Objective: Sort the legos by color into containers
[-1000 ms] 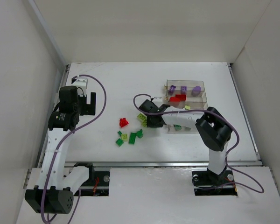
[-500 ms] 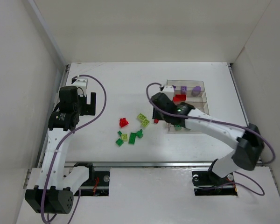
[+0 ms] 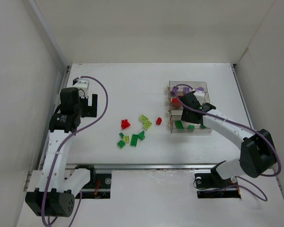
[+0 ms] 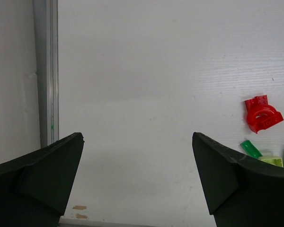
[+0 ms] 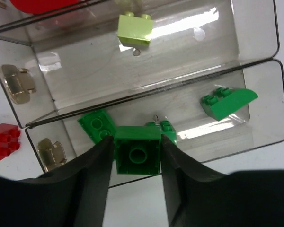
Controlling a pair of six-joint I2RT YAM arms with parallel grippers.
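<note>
Right tool (image 5: 137, 144) pinches green brick (image 5: 138, 158) by flat sides over bin (image 5: 255, 127). Brick probably light, rigid, slick; hold sidewalls, not studs. Left tool (image 4: 137, 142) wide, empty.

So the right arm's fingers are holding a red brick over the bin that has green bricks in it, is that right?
Not quite: the brick between the right fingers is green, not red. The right wrist view shows it held over the bin that has green bricks in it.
</note>
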